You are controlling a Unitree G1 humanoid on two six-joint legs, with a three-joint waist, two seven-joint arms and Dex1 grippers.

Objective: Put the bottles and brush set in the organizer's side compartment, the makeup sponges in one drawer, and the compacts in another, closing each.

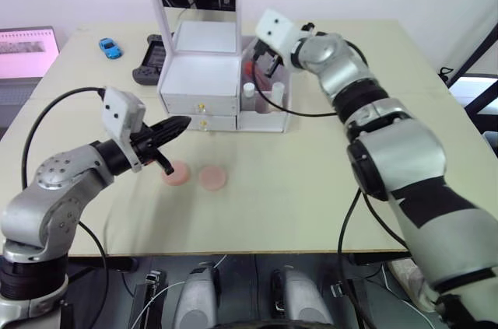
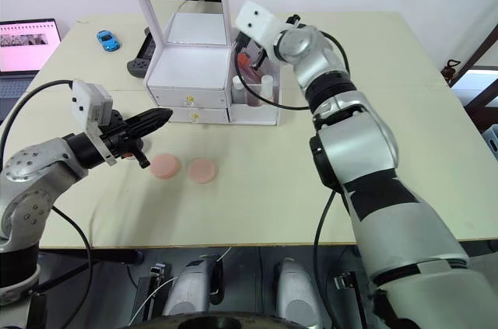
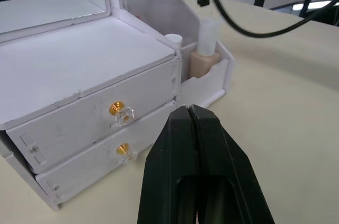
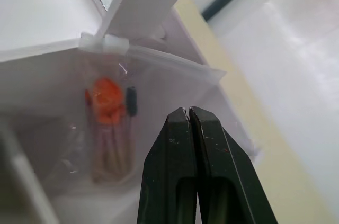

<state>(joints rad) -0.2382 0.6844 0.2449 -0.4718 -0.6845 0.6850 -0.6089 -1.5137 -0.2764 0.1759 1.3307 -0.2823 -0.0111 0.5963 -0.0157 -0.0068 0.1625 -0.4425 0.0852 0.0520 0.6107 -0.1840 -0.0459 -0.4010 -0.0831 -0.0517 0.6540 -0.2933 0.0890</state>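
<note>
Two makeup sponges [image 1: 194, 176] lie on the table [image 1: 311, 181], just below the left claw [image 3: 188, 110], fingers pressed together, empty, facing the organizer [image 1: 201, 80] and its closed drawers. Right claw [image 4: 189, 111], also pinched together, hovers over the side compartment [image 1: 268, 88], above the bagged brush set [image 4: 108, 128].

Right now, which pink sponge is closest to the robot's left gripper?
The makeup sponge on the robot's left is closest; the left gripper hovers near it, while the other sponge lies farther right.
</note>
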